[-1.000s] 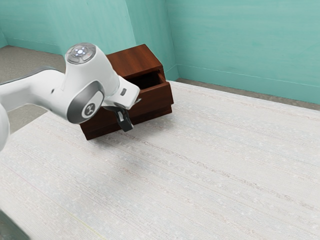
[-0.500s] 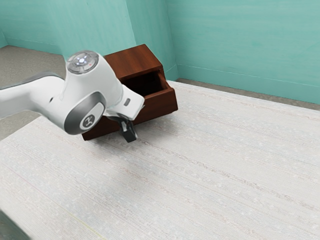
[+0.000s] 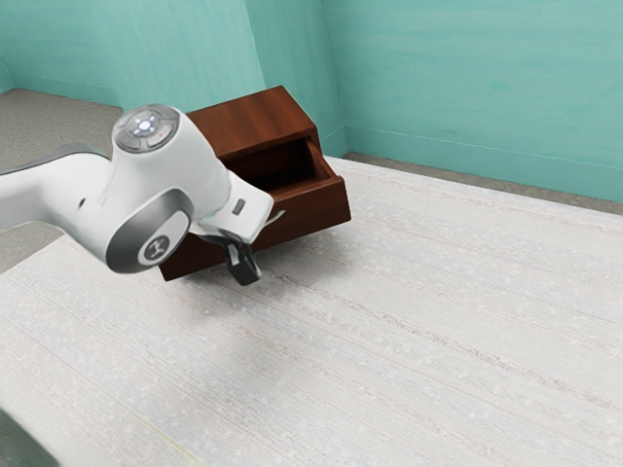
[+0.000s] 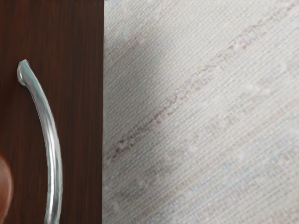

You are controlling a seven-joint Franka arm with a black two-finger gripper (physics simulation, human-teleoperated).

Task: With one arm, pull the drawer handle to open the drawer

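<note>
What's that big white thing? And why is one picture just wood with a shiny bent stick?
The big white thing is a robot arm, a machine that bends at joints like your arm does. It isn't real: a computer drew these pictures.

One picture comes from a camera standing beside the arm. There you see a pale table with a small brown cabinet at its far corner. The cabinet's drawer is pulled partly out, so you can peek into its dark inside.

The other picture comes from a camera riding at the arm's tip, very close up. The shiny bent stick is the drawer's handle on the dark wood front, with the table beside it.

The arm's job is to pull that handle. Whether it is gripping it right now, I can't tell.
</note>
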